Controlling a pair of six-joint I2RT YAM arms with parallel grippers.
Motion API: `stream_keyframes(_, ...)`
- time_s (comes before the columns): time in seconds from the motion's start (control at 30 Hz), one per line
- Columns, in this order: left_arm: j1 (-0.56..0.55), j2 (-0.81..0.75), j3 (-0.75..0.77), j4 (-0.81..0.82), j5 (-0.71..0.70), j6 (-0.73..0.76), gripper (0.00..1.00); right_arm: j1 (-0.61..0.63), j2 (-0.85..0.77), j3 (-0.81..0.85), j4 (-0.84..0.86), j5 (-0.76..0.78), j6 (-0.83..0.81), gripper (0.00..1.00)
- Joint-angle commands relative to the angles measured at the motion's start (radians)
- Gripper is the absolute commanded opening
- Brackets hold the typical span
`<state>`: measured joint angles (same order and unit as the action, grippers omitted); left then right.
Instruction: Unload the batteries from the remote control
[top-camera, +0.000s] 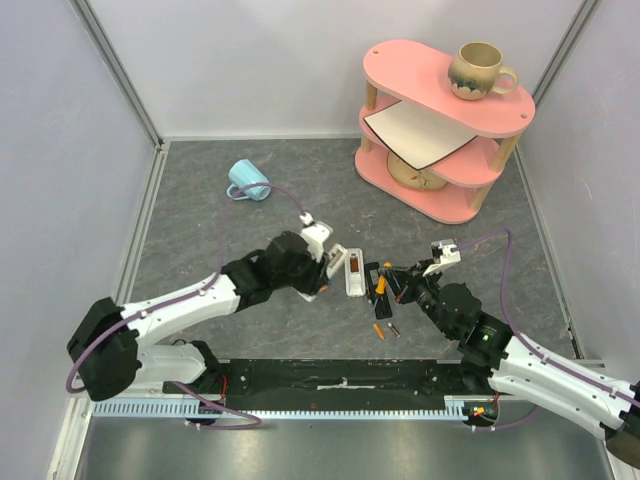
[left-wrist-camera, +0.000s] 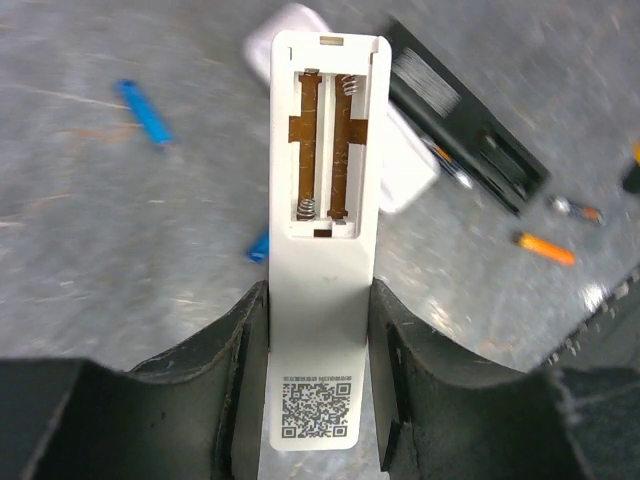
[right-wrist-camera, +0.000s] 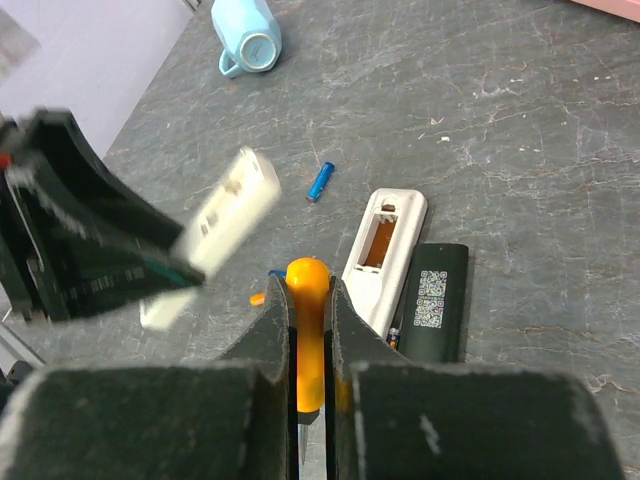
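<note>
Holding white remote (left-wrist-camera: 322, 150), left hand (left-wrist-camera: 318, 305); right hand (right-wrist-camera: 308, 305) pinching screwdriver (right-wrist-camera: 308, 275)

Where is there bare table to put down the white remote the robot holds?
Bare table lies between the blue mug and the pink shelf, and along the left wall near that mug. The middle is crowded: between the left gripper and right gripper lie a second white remote, a black remote and loose batteries.

There were two white remotes (left-wrist-camera: 322, 300) (right-wrist-camera: 386, 250), one black remote (right-wrist-camera: 437, 300), two blue batteries (left-wrist-camera: 145, 110) (left-wrist-camera: 258, 245), two orange batteries (left-wrist-camera: 545, 248), one dark grey battery (left-wrist-camera: 568, 206), two mugs (top-camera: 248, 181) (top-camera: 476, 72) and one screwdriver (right-wrist-camera: 308, 320).
</note>
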<state>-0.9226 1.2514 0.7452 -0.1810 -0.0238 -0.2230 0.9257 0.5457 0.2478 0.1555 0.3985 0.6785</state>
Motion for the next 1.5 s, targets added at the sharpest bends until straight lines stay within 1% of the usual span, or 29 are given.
stream_keyframes(0.0,0.145,-0.104,0.011,-0.015,-0.022,-0.085,0.02,0.002,0.014,0.051,0.01,0.017,-0.005,0.0)
stream_keyframes(0.03,0.203,-0.121,-0.004,-0.023,-0.031,-0.101,0.02,0.002,0.023,0.051,0.012,0.016,-0.005,0.0)
stream_keyframes(0.1,0.258,-0.162,-0.027,-0.051,-0.064,-0.145,0.02,0.002,0.034,0.054,0.015,0.014,-0.005,0.0)
stream_keyframes(0.13,0.31,-0.171,-0.033,-0.06,-0.071,-0.157,0.02,0.002,0.045,0.056,0.019,0.014,-0.007,0.0)
stream_keyframes(0.17,0.336,-0.182,-0.04,-0.086,-0.085,-0.173,0.02,0.002,0.048,0.057,0.024,0.013,-0.005,0.0)
stream_keyframes(0.23,0.41,-0.184,-0.049,-0.109,-0.084,-0.2,0.02,0.002,0.059,0.059,0.03,0.011,-0.007,0.0)
stream_keyframes(0.33,0.485,-0.153,-0.058,-0.135,-0.059,-0.229,0.02,0.001,0.065,0.062,0.032,0.005,-0.008,0.0)
stream_keyframes(0.43,0.518,-0.113,-0.069,-0.121,-0.012,-0.239,0.02,0.002,0.063,0.064,0.032,0.005,-0.01,0.0)
stream_keyframes(0.53,0.525,-0.09,-0.072,-0.112,0.016,-0.236,0.02,0.002,0.059,0.064,0.027,0.006,-0.013,0.0)
stream_keyframes(0.8,0.527,-0.083,-0.081,-0.097,0.018,-0.223,0.02,0.002,0.082,0.071,0.032,0.007,-0.016,0.0)
stream_keyframes(1.1,0.528,0.04,-0.055,-0.118,0.012,-0.23,0.03,0.001,0.091,0.071,0.039,0.002,-0.014,0.0)
stream_keyframes(1.33,0.527,0.048,-0.067,-0.101,0.016,-0.234,0.18,0.002,0.094,0.064,0.039,0.003,-0.01,0.0)
stream_keyframes(1.47,0.527,0.045,-0.076,-0.1,0.019,-0.233,0.2,0.002,0.097,0.062,0.042,0.003,-0.01,0.0)
